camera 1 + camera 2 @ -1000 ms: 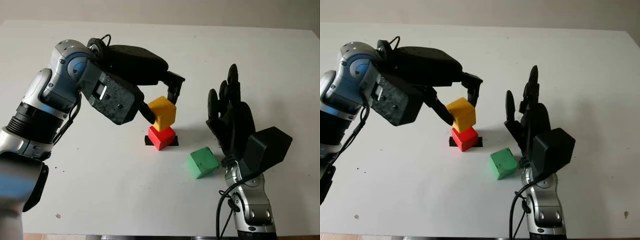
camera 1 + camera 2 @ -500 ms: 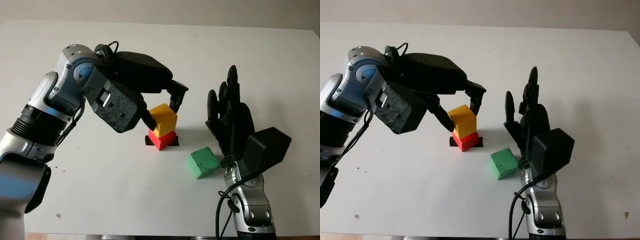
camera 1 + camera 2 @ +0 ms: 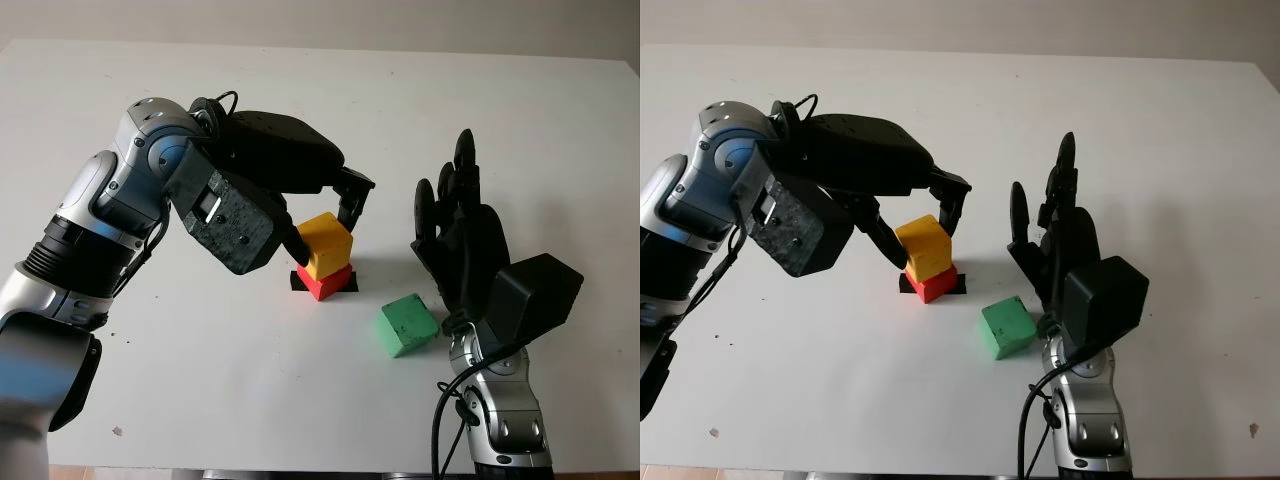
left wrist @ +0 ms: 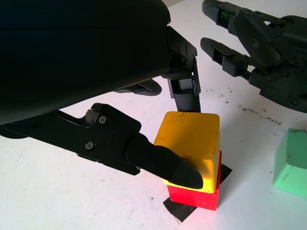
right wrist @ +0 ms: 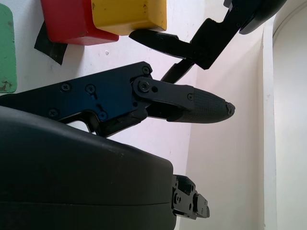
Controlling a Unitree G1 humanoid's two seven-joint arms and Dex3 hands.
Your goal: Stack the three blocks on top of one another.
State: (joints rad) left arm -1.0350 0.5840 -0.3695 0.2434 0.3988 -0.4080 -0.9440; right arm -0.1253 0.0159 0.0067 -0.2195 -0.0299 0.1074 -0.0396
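Note:
A yellow block (image 3: 325, 243) sits on top of a red block (image 3: 328, 284), which stands on a black tape mark (image 3: 296, 282) near the table's middle. My left hand (image 3: 323, 235) is shut on the yellow block, one finger (image 4: 168, 163) against its near side and another (image 4: 184, 91) at its far edge. The green block (image 3: 406, 324) lies on the table to the right of the stack, a little nearer to me. My right hand (image 3: 447, 190) is open and held upright just right of the green block, touching neither block nor stack.
The white table (image 3: 200, 380) stretches around the blocks, with its far edge (image 3: 320, 45) at the back. My left forearm (image 3: 110, 210) reaches in over the left part of the table.
My left hand has lowered the yellow block, which hung tilted above the red one, until it sits on the red block. The right hand and green block have not moved.

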